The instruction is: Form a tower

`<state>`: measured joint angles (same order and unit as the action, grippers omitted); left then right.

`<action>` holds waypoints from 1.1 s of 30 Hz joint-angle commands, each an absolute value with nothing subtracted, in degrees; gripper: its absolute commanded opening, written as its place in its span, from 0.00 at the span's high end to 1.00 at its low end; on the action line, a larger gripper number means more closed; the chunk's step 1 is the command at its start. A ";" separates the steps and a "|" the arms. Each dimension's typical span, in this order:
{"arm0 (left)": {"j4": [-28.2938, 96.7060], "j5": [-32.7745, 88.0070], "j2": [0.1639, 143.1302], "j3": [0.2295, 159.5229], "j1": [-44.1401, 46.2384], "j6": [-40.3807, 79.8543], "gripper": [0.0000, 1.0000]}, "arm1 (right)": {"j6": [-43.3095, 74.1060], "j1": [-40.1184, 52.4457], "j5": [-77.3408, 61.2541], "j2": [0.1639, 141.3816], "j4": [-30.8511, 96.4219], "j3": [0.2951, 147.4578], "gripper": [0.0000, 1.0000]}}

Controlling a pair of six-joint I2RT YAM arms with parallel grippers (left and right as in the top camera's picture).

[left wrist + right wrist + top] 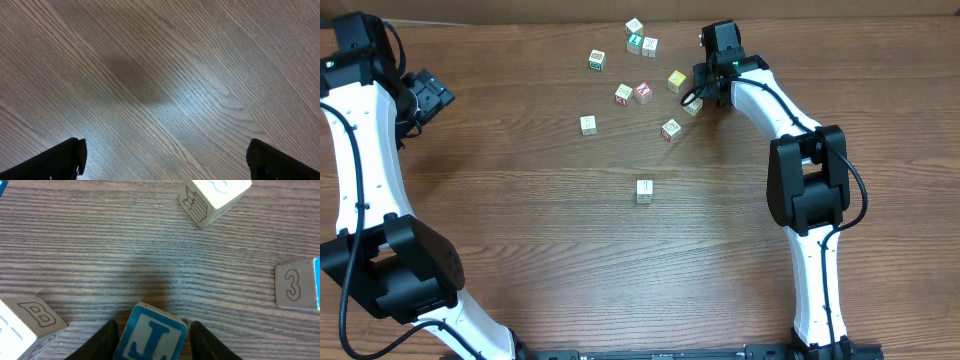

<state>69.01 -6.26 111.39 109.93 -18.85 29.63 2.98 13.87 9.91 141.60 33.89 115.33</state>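
Right end effector (153, 326): fingers set close on either side of a blue J cube (151, 342), among the loose cubes (624, 93) at the far side of the counter (160, 75). Whether the cube is gripped cannot be told. A B cube (36, 316) and a 3 cube (295, 286) are seen nearby, apart from it.
Left end effector (165, 160): spread wide, nothing held, bare wood beneath.
Tower (644, 190): stood alone mid-counter, well apart from the loose cubes and from both arms.
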 commanded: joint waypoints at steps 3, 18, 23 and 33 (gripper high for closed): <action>68.95 -6.57 111.26 109.97 -18.70 29.34 0.01 | 3.01 13.74 10.48 138.34 33.08 115.48 0.55; 68.95 -6.57 111.26 109.97 -18.70 29.34 0.00 | 9.41 13.45 10.50 134.72 34.79 115.48 0.73; 68.95 -6.57 111.26 109.97 -18.70 29.34 0.01 | 9.41 12.75 10.48 127.09 36.56 115.48 0.71; 68.95 -6.57 111.26 109.97 -18.72 29.34 0.00 | 9.43 12.73 6.22 110.65 56.18 115.48 0.71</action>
<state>69.01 -6.24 111.39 109.93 -18.85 29.63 9.06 12.78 9.39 114.17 51.99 115.11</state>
